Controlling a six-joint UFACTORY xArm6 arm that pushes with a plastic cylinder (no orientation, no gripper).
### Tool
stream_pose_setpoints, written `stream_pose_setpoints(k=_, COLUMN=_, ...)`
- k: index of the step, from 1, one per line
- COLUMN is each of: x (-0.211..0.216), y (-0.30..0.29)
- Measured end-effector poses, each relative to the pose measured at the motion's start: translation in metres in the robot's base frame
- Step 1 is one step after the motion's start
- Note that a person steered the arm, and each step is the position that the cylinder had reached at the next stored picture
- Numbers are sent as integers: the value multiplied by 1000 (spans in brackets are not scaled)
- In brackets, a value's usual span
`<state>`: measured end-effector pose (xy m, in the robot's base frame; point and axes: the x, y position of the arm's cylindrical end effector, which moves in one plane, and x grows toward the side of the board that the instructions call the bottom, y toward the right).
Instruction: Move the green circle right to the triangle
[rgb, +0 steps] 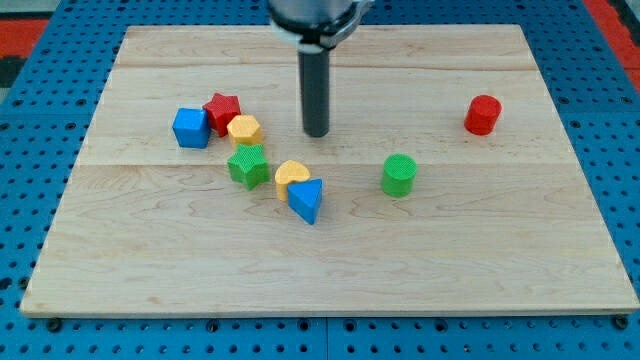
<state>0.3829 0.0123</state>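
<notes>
The green circle (398, 175) is a short green cylinder standing right of the board's centre. The blue triangle (307, 200) lies to its left, touching a yellow heart block (290, 175). My tip (316, 133) is the lower end of the dark rod, near the board's centre. It stands above and left of the green circle, apart from it, and above the yellow heart and blue triangle. It touches no block.
A blue cube (190, 127), a red star (222, 108), a yellow hexagon-like block (244, 129) and a green star-like block (247, 165) cluster at the view's left. A red cylinder (482, 115) stands at the upper right. The wooden board (500, 260) lies on a blue perforated table.
</notes>
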Motion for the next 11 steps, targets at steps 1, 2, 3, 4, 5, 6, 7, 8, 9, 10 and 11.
stream_pose_setpoints(k=1, x=18, y=35)
stream_pose_setpoints(k=2, x=30, y=21)
stream_pose_setpoints(k=3, x=23, y=12)
stream_pose_setpoints(k=4, x=41, y=45)
stream_pose_setpoints(k=5, x=91, y=33)
stream_pose_setpoints(k=6, x=119, y=-46)
stream_pose_setpoints(k=7, x=89, y=-53)
stream_pose_setpoints(k=8, x=69, y=-9)
stream_pose_setpoints(k=9, x=58, y=61)
stream_pose_setpoints(k=10, x=58, y=115)
stream_pose_setpoints(k=11, x=94, y=116)
